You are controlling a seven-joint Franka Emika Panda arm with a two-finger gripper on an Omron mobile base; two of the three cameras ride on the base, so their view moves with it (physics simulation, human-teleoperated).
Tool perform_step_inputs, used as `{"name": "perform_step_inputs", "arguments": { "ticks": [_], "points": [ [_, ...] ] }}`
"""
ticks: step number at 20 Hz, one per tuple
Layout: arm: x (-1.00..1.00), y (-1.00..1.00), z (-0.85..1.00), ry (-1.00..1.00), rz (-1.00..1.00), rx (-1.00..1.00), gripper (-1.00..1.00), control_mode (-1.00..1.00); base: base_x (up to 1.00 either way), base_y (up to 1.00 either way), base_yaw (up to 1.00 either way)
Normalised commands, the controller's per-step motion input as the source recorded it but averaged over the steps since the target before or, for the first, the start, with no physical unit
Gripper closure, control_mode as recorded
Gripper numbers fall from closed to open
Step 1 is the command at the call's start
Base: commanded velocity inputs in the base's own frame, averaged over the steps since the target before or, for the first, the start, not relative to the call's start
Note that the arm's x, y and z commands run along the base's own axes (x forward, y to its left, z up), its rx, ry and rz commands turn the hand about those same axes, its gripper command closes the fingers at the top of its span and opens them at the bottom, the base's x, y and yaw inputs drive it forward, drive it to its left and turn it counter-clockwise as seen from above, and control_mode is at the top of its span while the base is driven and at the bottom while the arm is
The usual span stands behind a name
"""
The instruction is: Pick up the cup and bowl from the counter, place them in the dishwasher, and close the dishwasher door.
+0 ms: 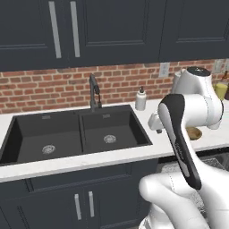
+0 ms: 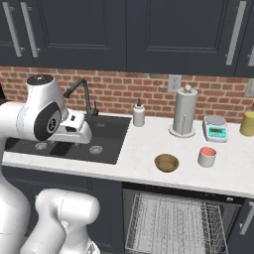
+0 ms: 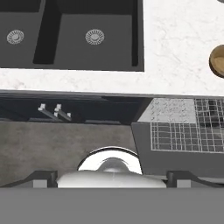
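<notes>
Beyond my fingers, off to one side, the bowl (image 3: 217,61) waits by the sink (image 3: 70,37); I'm released, not clenched.

Even, soft rendered light; sharp, faint shadows.

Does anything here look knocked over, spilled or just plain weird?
Nothing is tipped or spilled. The bowl and the cup stand upright, apart, on the counter. The one unusual sight is the dishwasher below them: its wire rack is pulled out into the room and looks empty.
</notes>
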Motion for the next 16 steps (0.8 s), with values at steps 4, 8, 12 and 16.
{"name": "perform_step_inputs", "arguments": {
  "ticks": [4,8,12,16],
  "points": [
    [0.0,0.0,0.0,0.0,0.0,0.0,-1.0,1.0,0.19,0.75,-0.34],
    [0.0,0.0,0.0,0.0,0.0,0.0,-1.0,1.0,0.15,0.86,-0.56],
    [0.0,0.0,0.0,0.0,0.0,0.0,-1.0,1.0,0.0,0.36,-0.72],
    [0.0,0.0,0.0,0.0,0.0,0.0,-1.0,1.0,0.15,-0.13,-0.67]
  ]
}}
